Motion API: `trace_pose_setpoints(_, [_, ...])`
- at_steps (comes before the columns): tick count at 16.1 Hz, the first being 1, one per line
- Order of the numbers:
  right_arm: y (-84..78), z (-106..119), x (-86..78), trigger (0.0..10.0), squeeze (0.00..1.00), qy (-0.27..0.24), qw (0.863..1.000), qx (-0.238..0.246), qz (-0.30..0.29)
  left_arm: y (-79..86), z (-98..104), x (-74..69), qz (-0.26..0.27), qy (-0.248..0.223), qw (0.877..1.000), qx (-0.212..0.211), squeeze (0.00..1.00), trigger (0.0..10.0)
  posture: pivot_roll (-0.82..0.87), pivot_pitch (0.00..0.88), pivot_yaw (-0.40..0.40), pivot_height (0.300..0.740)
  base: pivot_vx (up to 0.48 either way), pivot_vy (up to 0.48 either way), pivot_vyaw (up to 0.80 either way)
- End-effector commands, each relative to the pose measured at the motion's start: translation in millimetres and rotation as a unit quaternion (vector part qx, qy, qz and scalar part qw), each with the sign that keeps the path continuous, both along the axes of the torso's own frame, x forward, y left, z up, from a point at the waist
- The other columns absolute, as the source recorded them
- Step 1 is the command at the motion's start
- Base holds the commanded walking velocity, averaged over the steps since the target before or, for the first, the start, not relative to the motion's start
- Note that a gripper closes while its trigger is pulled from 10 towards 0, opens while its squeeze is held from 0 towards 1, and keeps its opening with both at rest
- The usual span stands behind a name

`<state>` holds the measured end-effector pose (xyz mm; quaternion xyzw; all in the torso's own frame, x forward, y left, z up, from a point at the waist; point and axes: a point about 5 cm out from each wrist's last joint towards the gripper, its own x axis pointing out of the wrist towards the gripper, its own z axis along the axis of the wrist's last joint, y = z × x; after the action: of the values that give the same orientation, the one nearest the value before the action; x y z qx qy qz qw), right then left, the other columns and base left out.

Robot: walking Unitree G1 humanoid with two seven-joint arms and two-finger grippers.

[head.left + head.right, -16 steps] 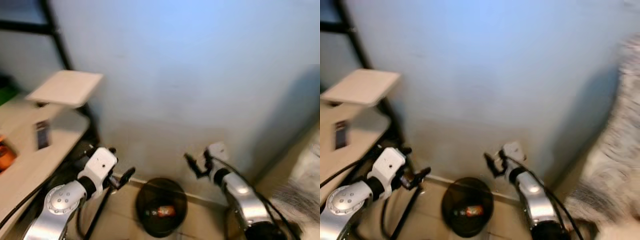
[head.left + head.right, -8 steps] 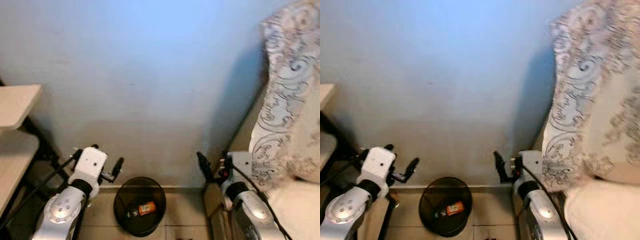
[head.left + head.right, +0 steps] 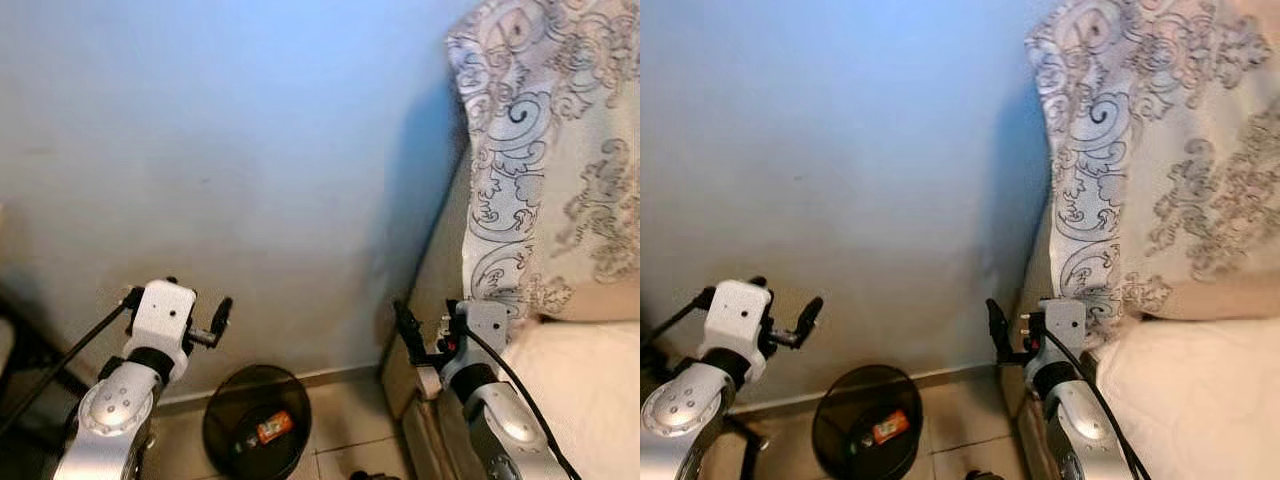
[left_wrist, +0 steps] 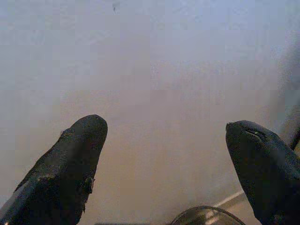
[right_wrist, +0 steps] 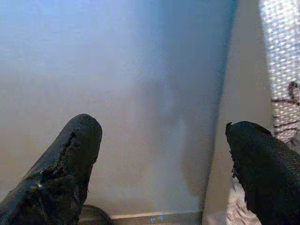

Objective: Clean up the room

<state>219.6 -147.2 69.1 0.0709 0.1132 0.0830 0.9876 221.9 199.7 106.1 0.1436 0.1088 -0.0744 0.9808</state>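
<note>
A round black mesh waste bin (image 3: 222, 395) stands on the tiled floor against the pale blue wall, between my two arms. An orange wrapper (image 3: 267, 429) lies inside it. My left gripper (image 3: 218, 312) is held up to the left of and above the bin, pointing at the wall. In the left wrist view it (image 4: 166, 129) is open with nothing between the fingers, and the bin's rim (image 4: 206, 214) shows below. My right gripper (image 3: 404, 322) hovers to the right of the bin, beside the bed. It (image 5: 161, 126) is open and holds nothing.
A bed with a white mattress (image 3: 585, 385) and a lace-patterned cover (image 3: 540, 150) fills the right side; its beige side panel (image 3: 432, 285) stands close to my right arm. A black cable (image 3: 60, 365) runs from my left arm. The wall is close ahead.
The camera has swung to the right: the desk has slid out at the left and the bed has come further in. Both arms are still raised but have moved further apart, grippers open.
</note>
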Motion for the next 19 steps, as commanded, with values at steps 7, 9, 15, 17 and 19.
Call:
trace_pose_setpoints(7, [-3.1, -0.7, 3.7, 10.0, 1.00, 0.000, 1.000, -0.010, -0.001, -1.4, -0.8, 5.0, 0.007, -0.003, 1.000, 0.009, 0.00, 10.0, 0.06, 0.000, 0.049, 0.740, 0.000, 0.000, -0.78])
trace_pose_setpoints(9, [-2.1, 0.9, 6.2, 10.0, 1.00, -0.002, 1.000, -0.012, 0.001, -2.5, -1.0, 5.5, 0.011, -0.005, 1.000, 0.004, 0.00, 10.0, 0.06, 0.000, 0.038, 0.740, 0.000, 0.000, -0.77])
trace_pose_setpoints(15, [-3.3, 1.3, 8.1, 10.0, 1.00, -0.004, 1.000, -0.019, 0.004, -5.9, -2.6, 9.2, 0.014, -0.005, 1.000, -0.008, 0.00, 10.0, 0.05, 0.000, 0.038, 0.740, 0.000, 0.000, -0.77])
trace_pose_setpoints(17, [-5.0, 1.1, 7.5, 10.0, 1.00, -0.002, 1.000, -0.021, 0.000, -5.6, -3.3, 9.4, 0.016, -0.005, 1.000, -0.010, 0.00, 10.0, 0.04, 0.000, 0.037, 0.740, 0.000, 0.000, -0.78])
trace_pose_setpoints(19, [-6.6, 1.1, 7.4, 10.0, 1.00, -0.002, 1.000, -0.022, -0.005, -5.8, -3.7, 9.9, 0.019, -0.007, 1.000, -0.009, 0.00, 10.0, 0.04, 0.000, 0.037, 0.740, 0.000, 0.000, -0.78])
